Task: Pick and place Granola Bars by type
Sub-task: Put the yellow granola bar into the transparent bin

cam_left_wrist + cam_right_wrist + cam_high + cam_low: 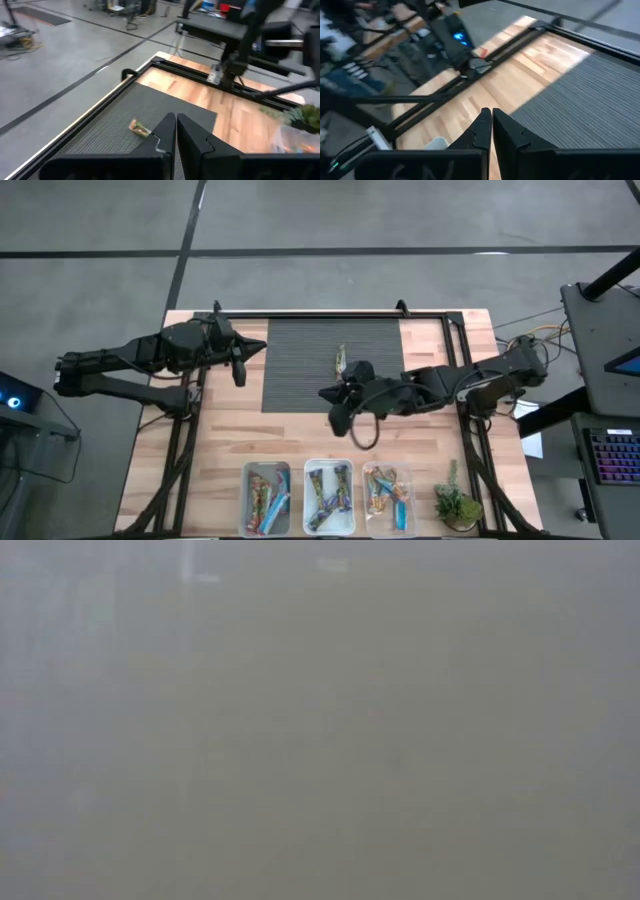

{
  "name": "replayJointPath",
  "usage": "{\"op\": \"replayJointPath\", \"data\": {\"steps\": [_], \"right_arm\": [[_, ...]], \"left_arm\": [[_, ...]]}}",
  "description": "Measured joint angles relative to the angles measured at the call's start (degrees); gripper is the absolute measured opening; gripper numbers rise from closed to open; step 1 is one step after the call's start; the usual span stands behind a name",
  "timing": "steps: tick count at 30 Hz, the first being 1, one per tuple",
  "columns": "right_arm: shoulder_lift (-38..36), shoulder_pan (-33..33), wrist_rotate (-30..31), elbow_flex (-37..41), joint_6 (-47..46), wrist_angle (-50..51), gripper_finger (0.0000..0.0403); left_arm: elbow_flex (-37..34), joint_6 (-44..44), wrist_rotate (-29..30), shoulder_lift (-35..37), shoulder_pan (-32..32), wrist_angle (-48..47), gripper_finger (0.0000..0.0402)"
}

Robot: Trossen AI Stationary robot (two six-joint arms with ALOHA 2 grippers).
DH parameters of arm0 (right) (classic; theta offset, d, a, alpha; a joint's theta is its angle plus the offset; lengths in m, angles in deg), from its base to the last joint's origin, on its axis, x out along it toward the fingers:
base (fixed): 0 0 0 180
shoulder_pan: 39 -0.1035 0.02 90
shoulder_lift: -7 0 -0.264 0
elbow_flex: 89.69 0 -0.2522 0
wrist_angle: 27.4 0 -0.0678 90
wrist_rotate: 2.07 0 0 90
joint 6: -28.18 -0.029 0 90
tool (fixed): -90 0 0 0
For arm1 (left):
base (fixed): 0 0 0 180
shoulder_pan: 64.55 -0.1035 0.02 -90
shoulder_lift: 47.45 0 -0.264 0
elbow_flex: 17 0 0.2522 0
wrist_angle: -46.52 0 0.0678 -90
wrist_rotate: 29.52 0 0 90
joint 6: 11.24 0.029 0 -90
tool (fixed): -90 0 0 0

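Note:
One granola bar (341, 360) in a yellowish wrapper lies flat on the dark ribbed mat (300, 370); the left wrist view also shows this bar (140, 129). Several more bars lie in three clear bins (329, 496) near the table's front edge. My left gripper (262, 345) hangs shut and holding nothing above the mat's left edge, its fingertips (176, 119) together. My right gripper (325, 393) is above the mat's front edge, just front of the loose bar, shut with nothing between its fingers (488, 114). The low view shows only grey haze.
A small green plant (456, 503) stands at the front right, beside the bins. A black frame rail (330, 314) runs along the table's far edge and down both sides. Bare wood (220, 440) lies between the mat and the bins.

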Motion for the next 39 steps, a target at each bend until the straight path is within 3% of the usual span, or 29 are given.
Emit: {"op": "replayJointPath", "data": {"steps": [5,13,18,20,30,39], "right_arm": [[-7.55,2.42,-2.36,12.37,9.27,-10.37,0.0008],[-21.23,6.23,-5.54,27.07,14.81,-10.07,0.0008],[-31.33,8.79,-15.65,35.61,26.07,-10.0,0.0008],[-35.15,9.2,-16.53,38.22,27.07,-9.95,0.0008],[-48.15,10.24,-16.18,44.99,27.49,-10.14,0.0009],[-49.41,10.24,-16.11,46.0,22.02,-10.15,0.0009]], "left_arm": [[0.0,2.46,-2.58,0.18,0.0,0.93,0.0],[0.0,2.58,-2.55,-0.34,0.02,5.05,0.0],[0.0,-2.2,-1.53,-1.3,-0.02,6.67,0.0],[0.0,-5.16,-1.34,-1.87,-0.02,6.71,0.0],[0.0,-7.98,-0.01,-4.76,-0.02,7.98,0.0008],[0.0,-6.07,0.21,-6.56,-0.02,8.12,0.0089]]}}
